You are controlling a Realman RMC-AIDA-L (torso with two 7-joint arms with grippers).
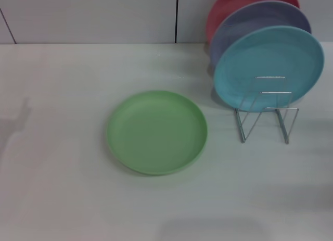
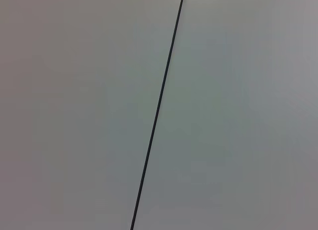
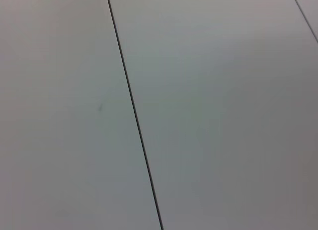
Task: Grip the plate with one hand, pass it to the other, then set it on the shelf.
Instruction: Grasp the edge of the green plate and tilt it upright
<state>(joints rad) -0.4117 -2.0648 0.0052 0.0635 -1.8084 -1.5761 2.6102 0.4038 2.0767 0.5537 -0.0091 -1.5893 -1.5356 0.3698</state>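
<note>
1. Neither of our grippers shows in any view, so we cannot tell whether their fingers are spread or pressed together; both wrist cameras see only pale panels crossed by a thin dark seam.

2. Nearest to us, the round light green matte plastic plate (image 1: 157,132) lies flat and face up on the white table (image 1: 57,163), a little left of centre and well apart from everything else.

3. Right of it and slightly farther stands the thin silver wire dish rack (image 1: 266,112), its front loops bare.

4. Behind those loops a round light blue plate (image 1: 268,64) stands on edge, with a lavender plate (image 1: 250,22) behind it and a red plate (image 1: 229,7) farthest back, close to the wall.

5. We judge the task not yet begun: the first step is the grip. A flat plate offers only its shallow raised rim, so we would come in low at the edge nearest the working arm, one finger under the lip and one over. We would leave the far rim free for the handover.
</note>
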